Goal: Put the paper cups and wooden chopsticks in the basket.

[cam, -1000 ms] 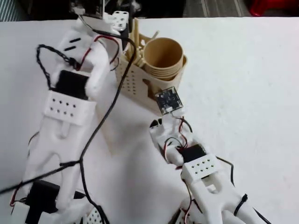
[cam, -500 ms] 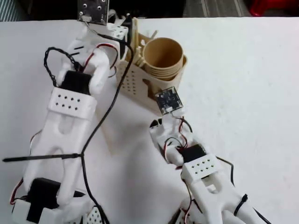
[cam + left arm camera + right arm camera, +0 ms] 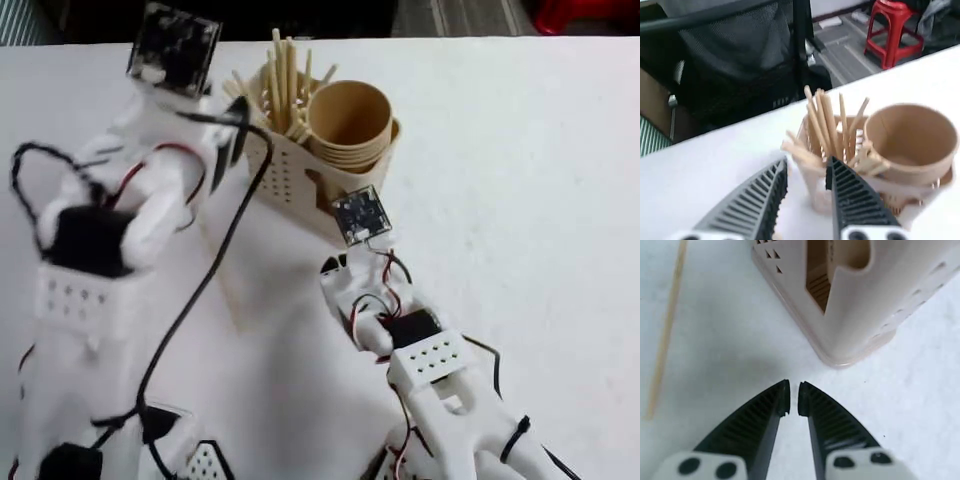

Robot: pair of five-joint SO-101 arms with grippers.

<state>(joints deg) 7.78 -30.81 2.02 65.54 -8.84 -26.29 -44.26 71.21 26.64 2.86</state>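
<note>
Now basket [image 3: 285, 180] upright on table [image 3: 520, 200]; paper cups [image 3: 350, 122] nested in one end, wooden chopsticks [image 3: 283, 85] standing in other; left jaws spread, empty, near chopstick end; right jaws almost pressed together, empty, over table near basket corner; thin stick [image 3: 666, 335], probably another chopstick, flat on table.

On my white desk [image 3: 520, 180] stands the basket [image 3: 285, 175], and one wooden chopstick [image 3: 664, 335] lies flat near it.

One basket [image 3: 285, 180]; one stack of paper cups [image 3: 350, 118], several deep; one bunch of chopsticks [image 3: 283, 75], too crowded to count; one loose chopstick [image 3: 665, 335].
</note>
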